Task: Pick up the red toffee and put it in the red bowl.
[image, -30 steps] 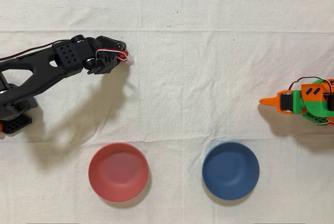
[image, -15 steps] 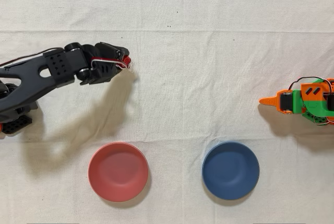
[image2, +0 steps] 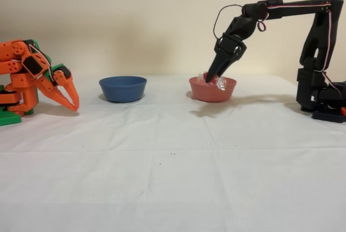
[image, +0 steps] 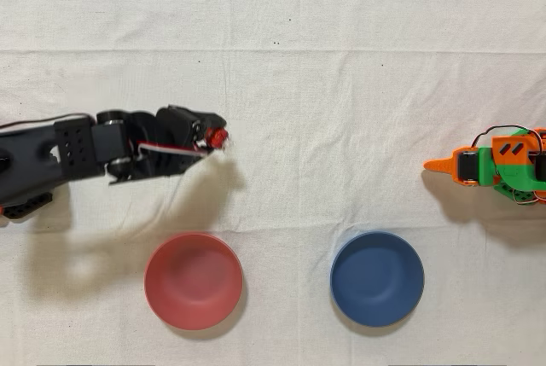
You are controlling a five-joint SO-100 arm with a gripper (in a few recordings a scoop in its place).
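The black arm reaches in from the left of the overhead view, and its gripper (image: 213,137) is shut on the red toffee (image: 220,136), a small shiny red candy at the fingertips. The gripper hangs above the cloth, up and slightly right of the red bowl (image: 193,281) in that picture. In the fixed view the gripper (image2: 211,77) points down on the line of sight to the red bowl (image2: 227,92), and the toffee's clear wrapper (image2: 220,83) glints at its tip. The bowl looks empty from above.
A dark blue bowl (image: 377,278) sits right of the red one in the overhead view and left of it (image2: 122,88) in the fixed view. The idle orange arm (image: 495,165) rests at the right edge. A white cloth (image: 324,84) covers the table.
The black arm has swung down the overhead picture toward the red bowl, carrying the toffee with it. The bowls and the orange arm have stayed put.
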